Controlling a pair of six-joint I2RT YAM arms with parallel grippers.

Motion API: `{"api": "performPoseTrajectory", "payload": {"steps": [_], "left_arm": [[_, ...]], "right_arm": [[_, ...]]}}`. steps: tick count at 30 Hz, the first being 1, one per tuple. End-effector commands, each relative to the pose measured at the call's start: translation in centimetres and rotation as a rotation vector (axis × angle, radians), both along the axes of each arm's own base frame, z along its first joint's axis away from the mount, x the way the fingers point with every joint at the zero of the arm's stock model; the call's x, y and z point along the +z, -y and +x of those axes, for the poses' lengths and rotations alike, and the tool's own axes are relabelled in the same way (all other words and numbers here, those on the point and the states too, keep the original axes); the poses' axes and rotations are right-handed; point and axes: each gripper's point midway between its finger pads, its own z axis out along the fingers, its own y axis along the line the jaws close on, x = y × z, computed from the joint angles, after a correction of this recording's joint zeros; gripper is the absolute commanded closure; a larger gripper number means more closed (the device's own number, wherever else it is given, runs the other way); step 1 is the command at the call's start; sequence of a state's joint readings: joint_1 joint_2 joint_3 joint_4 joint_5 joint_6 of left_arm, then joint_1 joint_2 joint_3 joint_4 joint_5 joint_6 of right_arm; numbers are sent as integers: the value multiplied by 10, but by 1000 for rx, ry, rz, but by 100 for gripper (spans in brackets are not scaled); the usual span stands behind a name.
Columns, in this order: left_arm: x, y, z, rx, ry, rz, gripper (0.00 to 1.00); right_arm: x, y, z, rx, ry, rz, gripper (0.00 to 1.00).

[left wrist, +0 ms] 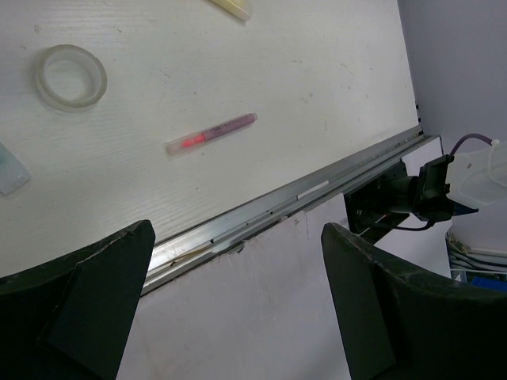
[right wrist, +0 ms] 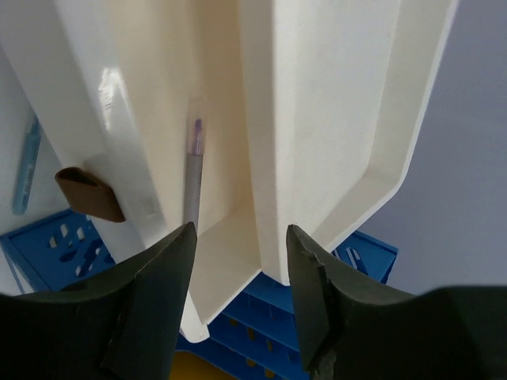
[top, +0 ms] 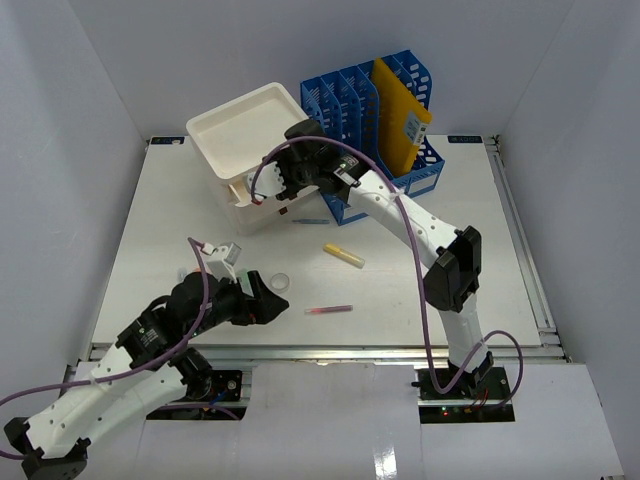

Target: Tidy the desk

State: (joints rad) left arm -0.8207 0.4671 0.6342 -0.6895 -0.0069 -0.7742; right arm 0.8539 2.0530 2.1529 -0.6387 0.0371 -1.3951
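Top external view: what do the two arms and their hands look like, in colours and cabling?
Both arms have white links with black joint housings: left arm, right arm. A purple cable loops loosely along each. The left hand and right hand are black. The wrist views show broad, dark, wedge-shaped fingers. No markings are legible.

desk (top: 170,220): matt white top, faint wood-like grain, lightly scuffed
rail (left wrist: 317,190): bare metal, brushed silver sheen
drawer box (right wrist: 333,95): smooth white plastic, soft gloss
file rack (top: 345,100): blue plastic, slotted, slight shine
envelope (top: 400,110): matt yellow paper
tape ring (left wrist: 71,77): clear glossy plastic
pen (left wrist: 211,133): translucent pink plastic, smooth
left gripper (left wrist: 238,245): matt black plastic, finely rough
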Motion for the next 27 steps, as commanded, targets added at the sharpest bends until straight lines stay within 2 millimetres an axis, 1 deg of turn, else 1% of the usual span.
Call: {"api": "performPoseTrajectory", "payload": {"steps": [1,3,4,6,7,8,9,10,11,12,13,14,15,16,19,20,21,22,23,25,27], "left_arm": [[-14,17,-6,-97,-61,35,2],[-25,24,-6,-134,-101,70,2],[-34,27,-6,-156,-123,102,2],[-35,37,-2,-200,-128,126,2],[-38,44,-1,-226,-152,141,2],[-40,50,0,-256,-160,153,2],[-40,56,2,-290,-154,163,2],[-42,61,6,-314,-144,184,2],[-44,65,11,-336,-132,208,2],[-49,70,15,-354,-131,238,2],[-56,74,19,-372,-132,272,2],[-60,77,23,-393,-117,306,2],[-59,81,28,-423,-79,336,2],[-60,85,33,-448,-54,365,2],[-73,98,42,-519,-3,469,2],[-73,104,42,-548,26,486,2],[-73,111,42,-594,80,513,2],[-77,112,45,-605,107,548,2],[-82,115,47,-629,127,573,2],[-88,123,50,-695,195,596,5],[-96,130,53,-736,235,604,9]], "right_arm": [[90,5,-18,-27,12,214,39],[108,19,-36,-24,-32,279,32],[112,30,-50,-20,-72,305,30],[107,47,-67,-4,-147,323,21],[100,60,-78,-4,-203,336,18],[99,76,-91,-5,-259,366,16],[102,93,-107,-4,-314,408,15],[91,109,-119,8,-394,433,14],[77,124,-132,24,-485,455,12],[47,142,-141,14,-586,455,10],[11,159,-154,11,-680,441,8],[-9,168,-178,77,-734,446,7],[-14,178,-198,124,-714,457,6],[-25,185,-212,140,-720,466,6],[-70,195,-250,147,-857,491,6],[-70,198,-257,155,-857,508,6],[-75,203,-258,141,-864,523,6],[-77,206,-262,148,-873,538,6],[-86,210,-263,134,-881,546,6],[-96,219,-258,97,-886,567,6],[-96,224,-250,62,-885,584,6]]}}
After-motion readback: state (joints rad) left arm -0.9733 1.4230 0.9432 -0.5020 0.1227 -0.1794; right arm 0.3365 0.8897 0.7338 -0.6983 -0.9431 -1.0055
